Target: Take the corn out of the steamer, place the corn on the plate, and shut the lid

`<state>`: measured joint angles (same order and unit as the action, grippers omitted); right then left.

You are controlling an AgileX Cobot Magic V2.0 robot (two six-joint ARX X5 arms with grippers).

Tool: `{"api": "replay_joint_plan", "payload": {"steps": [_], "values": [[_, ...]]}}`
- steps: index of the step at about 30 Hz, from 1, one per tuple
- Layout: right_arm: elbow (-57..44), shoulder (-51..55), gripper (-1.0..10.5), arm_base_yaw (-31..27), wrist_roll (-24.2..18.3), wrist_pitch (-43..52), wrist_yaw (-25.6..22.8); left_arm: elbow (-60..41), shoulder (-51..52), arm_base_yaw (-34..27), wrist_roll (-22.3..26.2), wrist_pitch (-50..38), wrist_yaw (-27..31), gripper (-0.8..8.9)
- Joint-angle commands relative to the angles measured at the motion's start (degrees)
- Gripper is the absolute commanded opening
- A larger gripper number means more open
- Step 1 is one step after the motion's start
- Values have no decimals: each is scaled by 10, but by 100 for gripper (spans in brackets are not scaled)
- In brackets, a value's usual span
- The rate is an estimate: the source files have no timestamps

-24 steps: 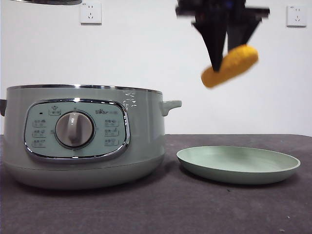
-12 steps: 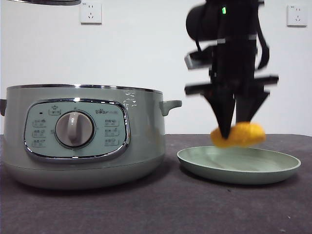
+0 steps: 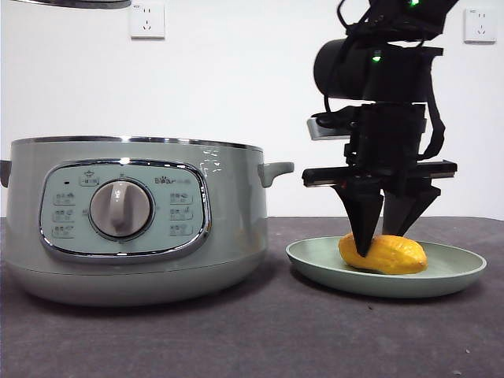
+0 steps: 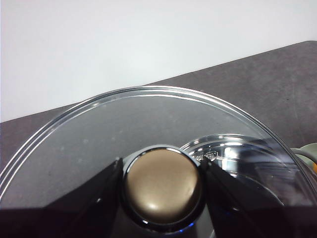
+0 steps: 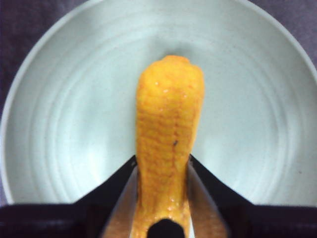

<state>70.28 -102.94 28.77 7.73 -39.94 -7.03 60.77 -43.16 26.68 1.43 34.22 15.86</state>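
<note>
lid [image 4: 148,124] knob [image 4: 162,186] between left jaws

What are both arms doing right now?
Right end effector shut on corn, down on plate. Left end effector holds lid by its knob. Pot open.

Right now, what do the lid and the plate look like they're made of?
The lid: clear glass by its see-through dome, with a shiny chrome-looking rim and a glossy knob, possibly plastic. The plate: matte pale green with faint rings, probably plastic or melamine.
</note>
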Motion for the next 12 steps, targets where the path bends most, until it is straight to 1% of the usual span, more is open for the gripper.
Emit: {"api": "replay_joint_plan", "payload": {"steps": [1,4,6,7,10,12], "values": [[-10,-8,122,-9,2,-4,11,5,6,0,-4,-29,2,-9],[-10,-8,337,-18,2,-9,10,5,5,0,-4,-28,2,-9],[-10,-8,447,-23,4,-12,10,5,2,0,-4,-28,-1,-9],[-10,-8,480,-25,5,-12,9,5,1,0,-4,-28,-4,-9],[-10,-8,482,-25,6,-13,9,5,-7,0,-4,-29,-27,-9],[-10,-5,481,-25,6,-17,9,5,-16,0,-9,-29,-28,-9]]}}
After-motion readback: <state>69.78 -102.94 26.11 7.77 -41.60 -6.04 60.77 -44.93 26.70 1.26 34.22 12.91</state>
